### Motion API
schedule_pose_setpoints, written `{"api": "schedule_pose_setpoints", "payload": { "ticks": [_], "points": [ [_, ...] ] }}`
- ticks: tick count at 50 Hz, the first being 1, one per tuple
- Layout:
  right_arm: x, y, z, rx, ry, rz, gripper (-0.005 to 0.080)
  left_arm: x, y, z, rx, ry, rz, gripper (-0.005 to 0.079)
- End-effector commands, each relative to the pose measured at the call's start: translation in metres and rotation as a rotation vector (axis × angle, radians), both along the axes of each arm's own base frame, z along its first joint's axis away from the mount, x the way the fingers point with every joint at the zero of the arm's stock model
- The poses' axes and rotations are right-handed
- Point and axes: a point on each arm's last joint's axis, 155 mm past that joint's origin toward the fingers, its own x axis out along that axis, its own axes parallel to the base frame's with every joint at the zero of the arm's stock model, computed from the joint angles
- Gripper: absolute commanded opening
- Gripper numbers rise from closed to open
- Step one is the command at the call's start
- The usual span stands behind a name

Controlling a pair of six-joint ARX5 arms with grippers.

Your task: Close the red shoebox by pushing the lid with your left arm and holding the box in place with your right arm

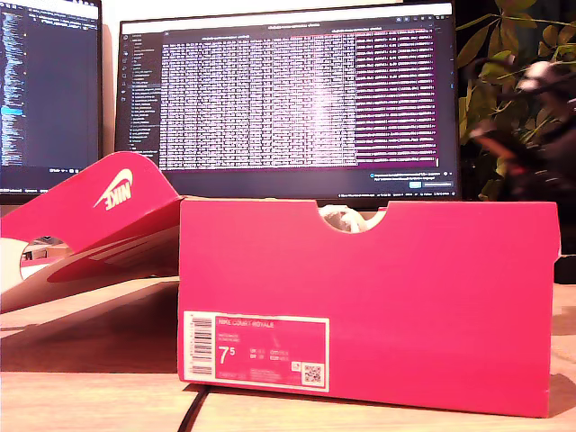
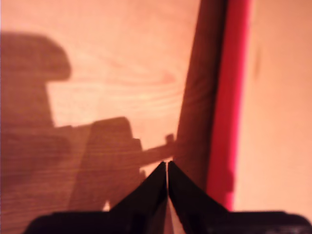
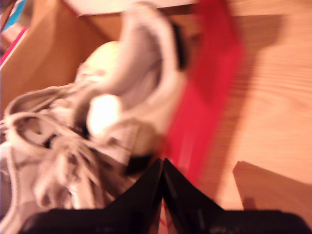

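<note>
The red cardboard shoebox (image 1: pixel 369 306) stands on the light wooden table (image 1: pixel 90 396), filling the middle and the exterior view's right, with its white size label (image 1: pixel 256 351) facing the camera. Its red hinged lid with the white logo (image 1: pixel 108 202) is still open and leans back toward the exterior view's left, so the box is not closed yet. A bit of a pale shoe (image 1: pixel 346 219) shows through the round notch in the top edge of the front wall.

In the second wrist view, the second gripper (image 3: pixel 162 168) hangs above the open box, just over a red wall (image 3: pixel 204 97), with white and grey sneakers with loose laces (image 3: pixel 97 122) lying inside. Its two black fingers meet at the tips and nothing is between them. The picture is blurred, so whether it touches the wall cannot be told.

In the first wrist view, the first gripper (image 2: pixel 167 170) is also pressed together and empty. It hovers over the table, near a thin red edge (image 2: pixel 229 107), which seems to be a part of the lid or the box; which one is not clear.

Behind the box are a large dark monitor with text (image 1: pixel 288 90) and a green plant (image 1: pixel 513 54). A blurred dark shape in front of the plant may be an arm.

The step in hand seems to be the approach, before any push. The next move probably calls for one gripper to steady the box wall, while the other gets behind the lid and swings it over.
</note>
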Motion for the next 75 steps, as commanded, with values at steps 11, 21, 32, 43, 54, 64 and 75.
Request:
{"api": "schedule_pose_setpoints", "payload": {
  "ticks": [11,21,32,43,54,64,75],
  "points": [
    [0.002,0.020,-0.008,-0.005,0.009,0.055,-0.0012,-0.007,-0.023,-0.006,-0.135,0.033,-0.068,-0.0019],
    [0.001,0.024,-0.015,-0.008,0.026,0.065,-0.0012,-0.010,-0.040,0.008,-0.233,0.012,-0.118,-0.0019],
    [0.002,0.024,-0.014,-0.007,0.020,0.065,-0.0012,-0.006,-0.050,0.026,-0.313,-0.028,-0.150,-0.0019],
    [0.002,0.024,-0.013,-0.007,0.018,0.066,-0.0012,0.006,-0.062,0.074,-0.449,-0.093,-0.215,-0.0019],
    [0.002,0.024,-0.013,-0.008,0.017,0.067,-0.0012,0.018,-0.065,0.122,-0.510,-0.141,-0.261,-0.0019],
    [0.002,0.024,-0.013,-0.012,0.013,0.071,-0.0012,0.012,-0.080,0.161,-0.609,-0.165,-0.337,-0.0019],
    [0.000,0.031,-0.012,-0.011,0.004,0.093,-0.0012,-0.006,-0.117,0.193,-0.656,-0.205,-0.482,-0.0019]
  ]
}}
